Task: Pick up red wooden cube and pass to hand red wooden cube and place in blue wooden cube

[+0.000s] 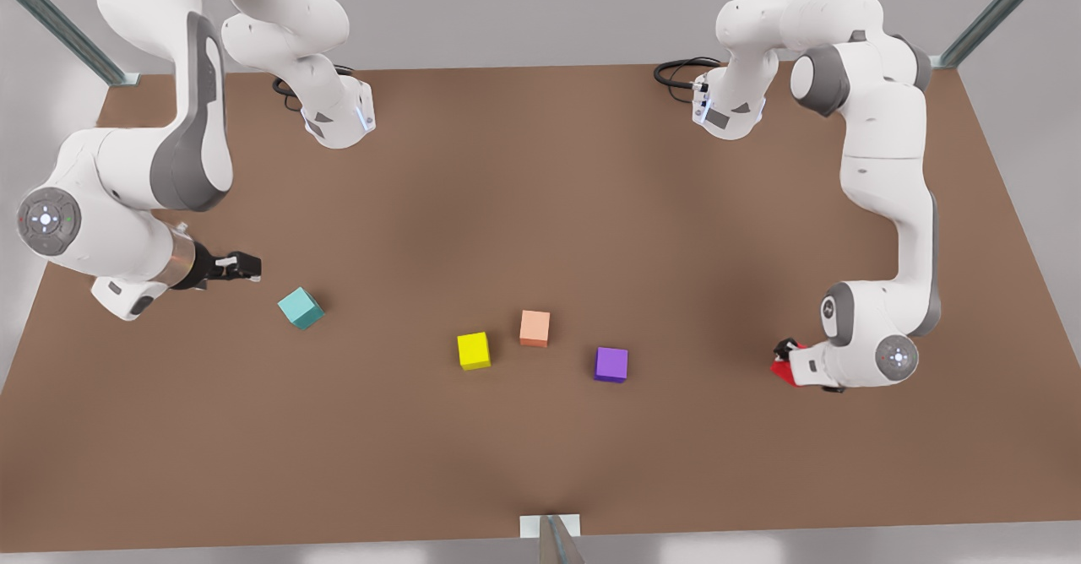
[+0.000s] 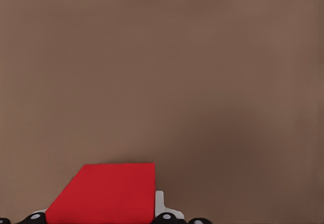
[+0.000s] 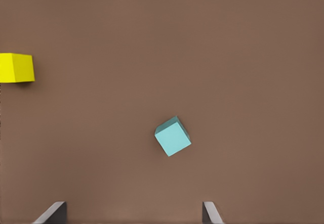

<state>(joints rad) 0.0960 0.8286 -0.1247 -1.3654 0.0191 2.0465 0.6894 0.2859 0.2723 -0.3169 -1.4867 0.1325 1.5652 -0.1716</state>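
A flat brown table carries four small plain cubes. A teal cube sits toward the front view's left. Near the middle, a yellow cube, a pale peach cube and a purple cube lie close together but apart. At the front view's right, a bright red cube is held in our left gripper, partly hidden.

Our two white robot arms with grey joints.

We have glossy white, rounded shells with dark grey bands at the joints. Round grey end caps carry small lit dots. Black cables loop at both bases, where blue lights glow. Our right gripper is black with pale fingertips behind a metallic wrist ring; our left gripper is black on a white hand.
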